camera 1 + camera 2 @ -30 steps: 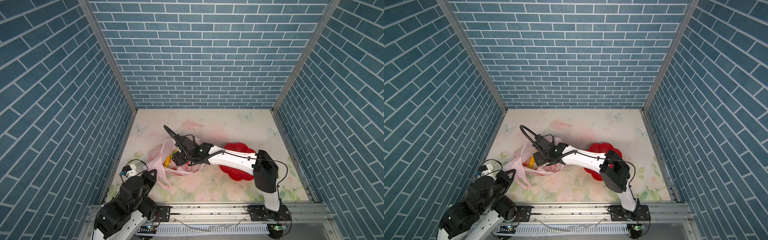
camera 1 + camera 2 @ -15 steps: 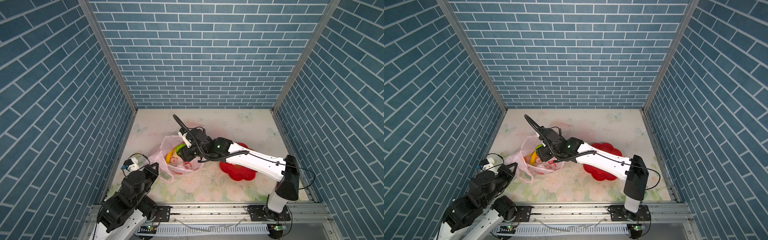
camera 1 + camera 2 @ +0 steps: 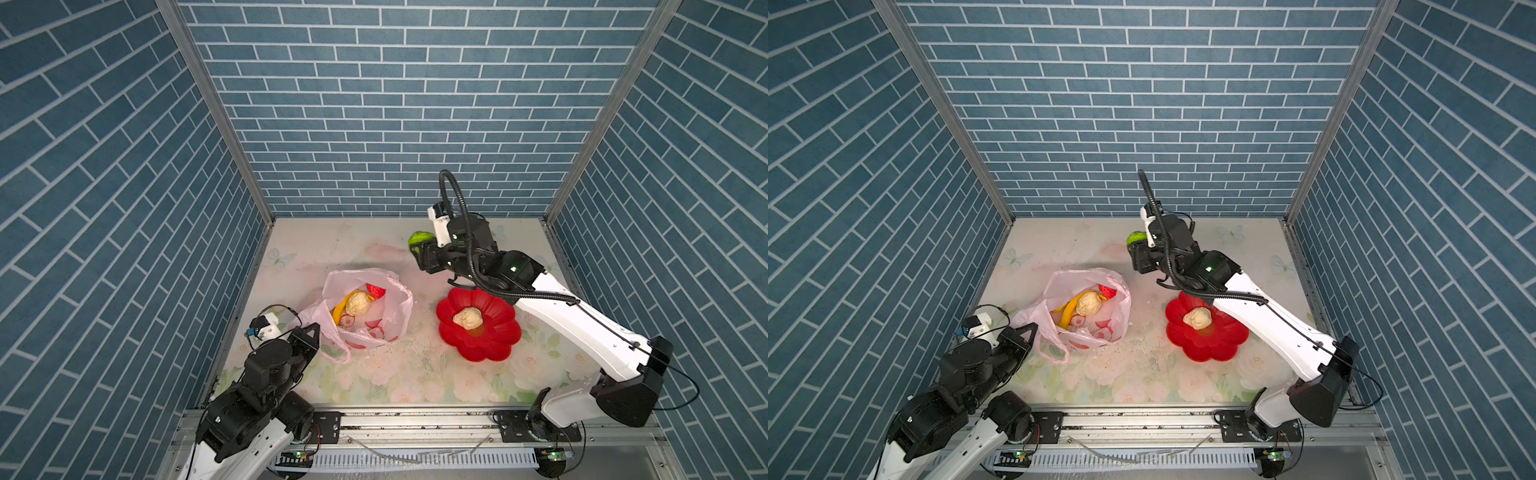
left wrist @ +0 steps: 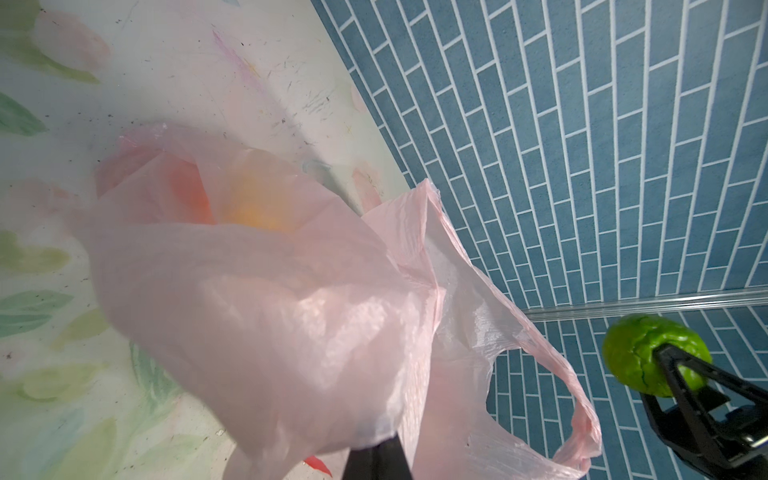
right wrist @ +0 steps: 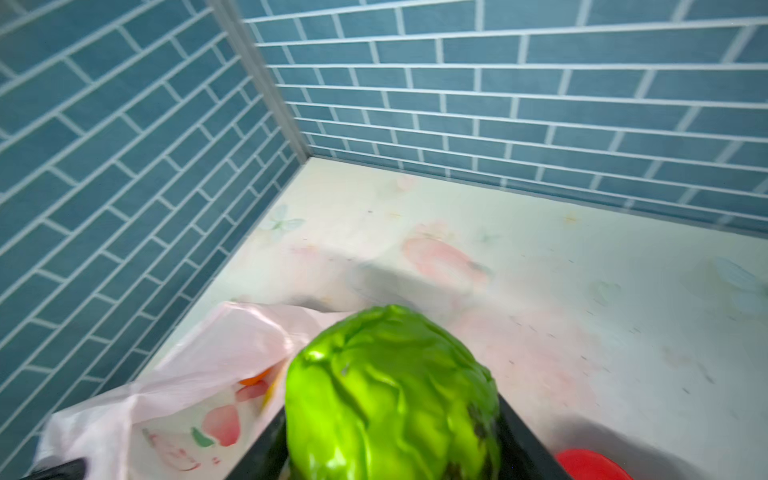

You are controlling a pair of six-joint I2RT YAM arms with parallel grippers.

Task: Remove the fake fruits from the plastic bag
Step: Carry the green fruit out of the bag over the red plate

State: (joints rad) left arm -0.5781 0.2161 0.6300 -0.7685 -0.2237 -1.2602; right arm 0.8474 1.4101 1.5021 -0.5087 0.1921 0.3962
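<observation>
The black left gripper [image 3: 312, 329] sits at the near left corner of the thin pink plastic bag [image 3: 360, 275]. Its jaws are shut tight on the bag's edge, next to a loose handle loop [image 3: 332, 353]. The bag rests on the flower-printed surface [image 3: 374, 374] with its mouth wide open. Inside the bag lie a bumpy cream ball [image 3: 358, 303], a yellow banana [image 3: 337, 312] curled beside it, and a red berry [image 3: 375, 290] at the far side. Red fruit pictures show on the bag's skin.

Past the bag's far rim and to its right, the black right gripper [image 3: 418, 246] hangs in the air, clear of the bag. Its jaws squeeze a shiny green bumpy ball [image 3: 420, 237], one on each side. This ball is out of the bag and off the surface.

Right of the bag, a little apart from it, sits a red flower-shaped plate [image 3: 494, 345]. A second cream ball [image 3: 467, 318] lies on the plate, so it is out of the bag too.
</observation>
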